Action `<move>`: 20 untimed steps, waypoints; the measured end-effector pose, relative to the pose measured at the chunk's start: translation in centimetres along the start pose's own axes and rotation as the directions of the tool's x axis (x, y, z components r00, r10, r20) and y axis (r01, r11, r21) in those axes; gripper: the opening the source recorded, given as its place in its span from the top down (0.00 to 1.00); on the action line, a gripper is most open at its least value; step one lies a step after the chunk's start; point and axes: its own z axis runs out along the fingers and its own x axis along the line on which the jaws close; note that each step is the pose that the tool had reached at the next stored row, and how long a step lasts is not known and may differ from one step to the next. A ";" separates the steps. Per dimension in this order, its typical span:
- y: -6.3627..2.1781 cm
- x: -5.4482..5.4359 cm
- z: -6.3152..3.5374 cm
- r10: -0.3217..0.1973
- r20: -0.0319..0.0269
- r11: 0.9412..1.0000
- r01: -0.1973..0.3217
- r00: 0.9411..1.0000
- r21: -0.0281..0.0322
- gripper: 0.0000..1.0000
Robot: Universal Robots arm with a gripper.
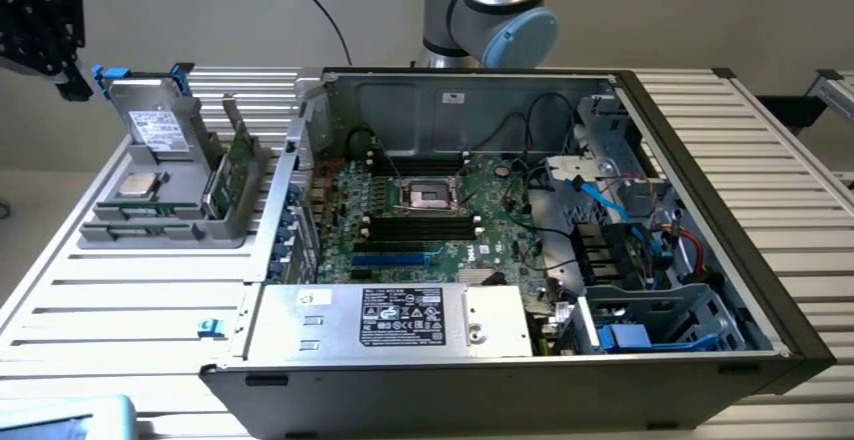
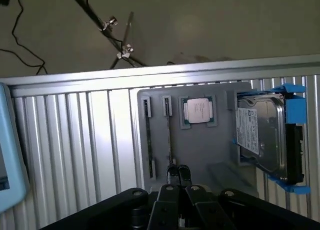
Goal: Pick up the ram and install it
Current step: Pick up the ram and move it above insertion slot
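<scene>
Gripper with fingers pressed together, holding nothing, hovers above the gray tray. The ram stands on edge in a tray slot, beside a processor chip and a hard drive.

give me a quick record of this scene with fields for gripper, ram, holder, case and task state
gripper: gripper shut, holding nothing, hovering above the holder
ram: ram upright on its edge in the gray holder, untouched
holder also carries: cpu; hard drive in a blue bracket
case: computer case open on top, motherboard exposed
task state: ram not picked up, not installed
</scene>
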 end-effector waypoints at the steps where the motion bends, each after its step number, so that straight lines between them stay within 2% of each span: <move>1: 0.00 0.0 0.00 -0.016 0.000 1.000 0.016 1.000 0.000 0.89; 4: 0.00 0.0 0.00 -0.045 -0.001 0.999 0.045 0.999 -0.001 0.89; 18: 0.00 0.0 0.00 -0.046 -0.001 0.999 0.046 0.999 -0.001 0.88; 20: 0.00 0.0 0.00 -0.046 -0.001 0.999 0.046 0.999 -0.001 0.75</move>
